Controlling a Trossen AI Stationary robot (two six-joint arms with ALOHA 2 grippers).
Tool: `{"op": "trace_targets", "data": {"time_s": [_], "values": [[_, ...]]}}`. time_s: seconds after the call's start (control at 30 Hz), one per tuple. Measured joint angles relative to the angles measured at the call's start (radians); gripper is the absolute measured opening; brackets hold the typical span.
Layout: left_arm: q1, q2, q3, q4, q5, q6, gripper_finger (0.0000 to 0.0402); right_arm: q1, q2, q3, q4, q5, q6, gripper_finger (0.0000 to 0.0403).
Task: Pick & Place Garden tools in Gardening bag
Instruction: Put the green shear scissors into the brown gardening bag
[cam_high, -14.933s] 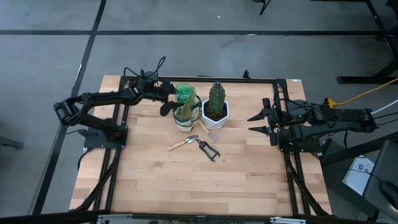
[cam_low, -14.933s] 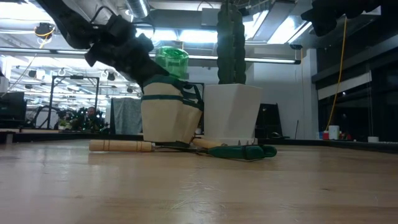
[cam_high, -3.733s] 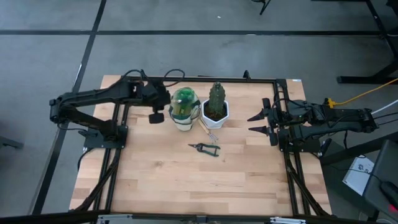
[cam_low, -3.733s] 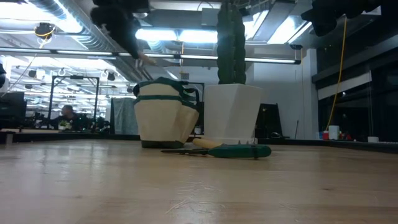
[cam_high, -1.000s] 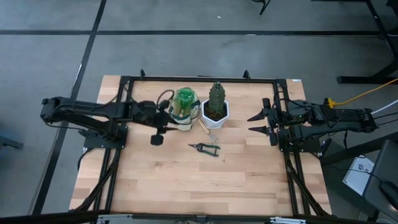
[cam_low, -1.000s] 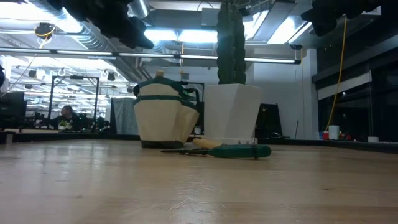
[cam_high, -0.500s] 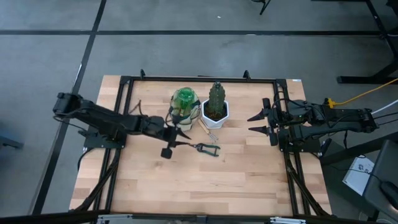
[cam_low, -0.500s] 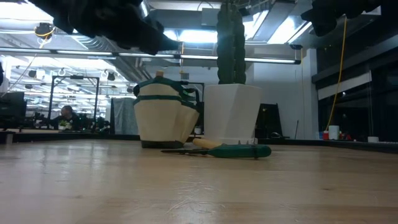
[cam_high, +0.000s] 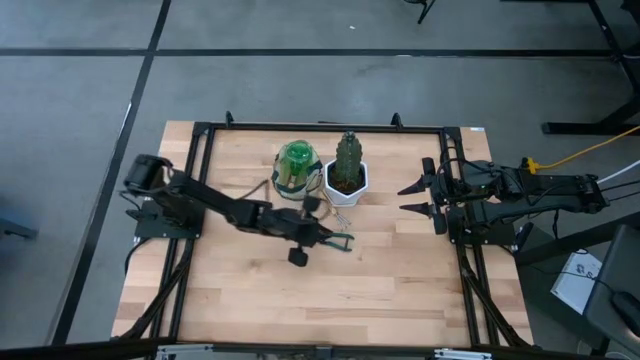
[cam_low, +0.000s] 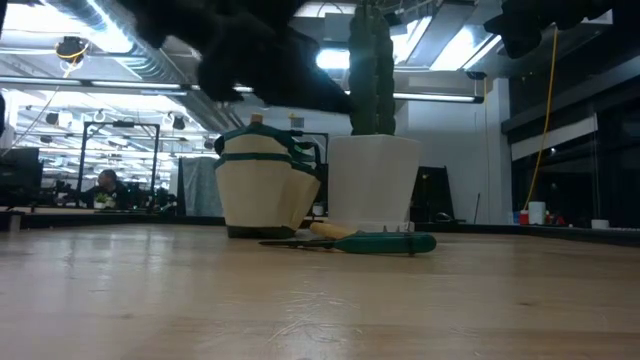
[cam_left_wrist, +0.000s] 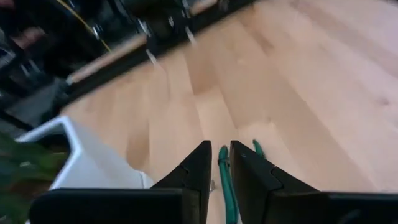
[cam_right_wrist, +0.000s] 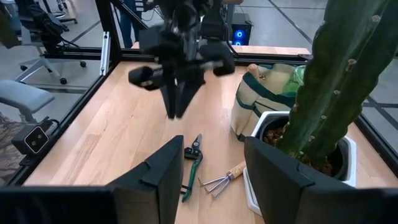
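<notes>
The left gripper (cam_high: 318, 236), nearly closed and empty, has swung from the beige canvas bag (cam_high: 289, 193) to its five o'clock over one green-handled pruning shears (cam_high: 340, 239), so with one green spray bottle (cam_high: 296, 160) bagged, shears and one wooden-handled fork (cam_high: 336, 214) remain; right gripper (cam_high: 408, 197) waits open.

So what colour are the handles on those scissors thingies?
Green; the pruning shears lying on the wooden table show best in the low view.
</notes>
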Motion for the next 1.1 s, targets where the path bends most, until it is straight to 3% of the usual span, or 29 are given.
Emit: {"op": "trace_targets", "data": {"time_s": [0.23, 0.37, 0.53, 0.8, 0.93, 1.1], "values": [[0.002, 0.147, 0.228, -0.327, -0.088, -0.002, 0.0069, 0.0, 0.0, 0.0, 0.0, 0.0, 0.0, 0.0172], [0.009, 0.172, 0.263, -0.347, -0.136, 0.001, 0.0087, 0.0, 0.0, 0.0, 0.0, 0.0, 0.0, 0.0172], [0.029, 0.172, 0.257, -0.48, -0.136, -0.113, 0.0101, 0.0, 0.0, 0.0, 0.0, 0.0, 0.0, 0.0172], [0.069, 0.161, 0.074, -0.477, -0.23, -0.259, 0.0077, 0.0, 0.0, 0.0, 0.0, 0.0, 0.0, 0.0172], [0.073, 0.107, -0.05, -0.393, -0.242, -0.31, 0.006, 0.0, 0.0, 0.0, 0.0, 0.0, 0.0, 0.0172], [0.074, -0.008, -0.202, -0.343, -0.353, -0.341, 0.0044, 0.0, 0.0, 0.0, 0.0, 0.0, 0.0, 0.0172]]}}
